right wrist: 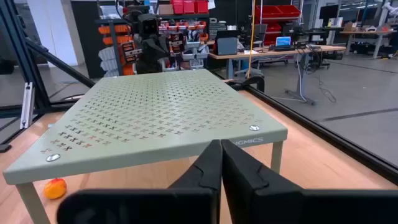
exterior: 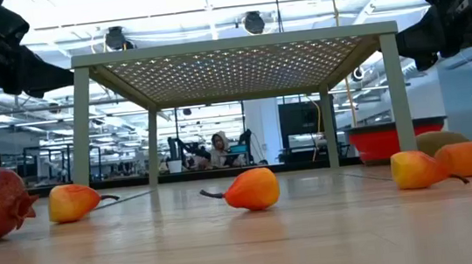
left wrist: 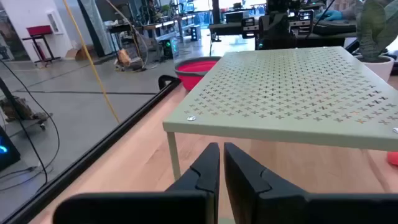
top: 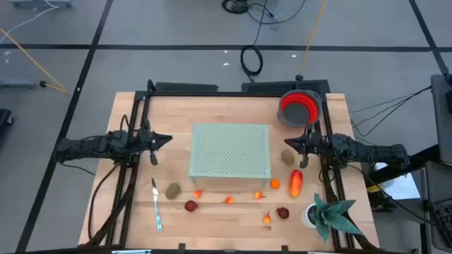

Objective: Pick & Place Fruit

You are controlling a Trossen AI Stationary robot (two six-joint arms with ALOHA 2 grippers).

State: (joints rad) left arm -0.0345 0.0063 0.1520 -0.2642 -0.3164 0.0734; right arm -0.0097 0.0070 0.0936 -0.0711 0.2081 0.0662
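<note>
The fruit lies along the table's near side. There is a kiwi (top: 172,190) near the knife and another kiwi (top: 288,157) by the right arm. A long red-orange piece (top: 296,182), dark red round ones (top: 190,205) (top: 282,212) and tiny orange ones (top: 229,200) (exterior: 253,189) rest on the wood. My left gripper (top: 166,140) (left wrist: 221,168) hovers shut at the left side of the green stand. My right gripper (top: 288,143) (right wrist: 221,165) hovers shut at the stand's right side, just above the second kiwi. Neither holds anything.
A pale green perforated stand (top: 231,150) on four legs fills the table's middle. A red bowl (top: 300,106) sits at the far right. A silver knife (top: 156,204) lies near left, and a potted plant (top: 328,214) stands at the near right corner. A person sits far behind the table.
</note>
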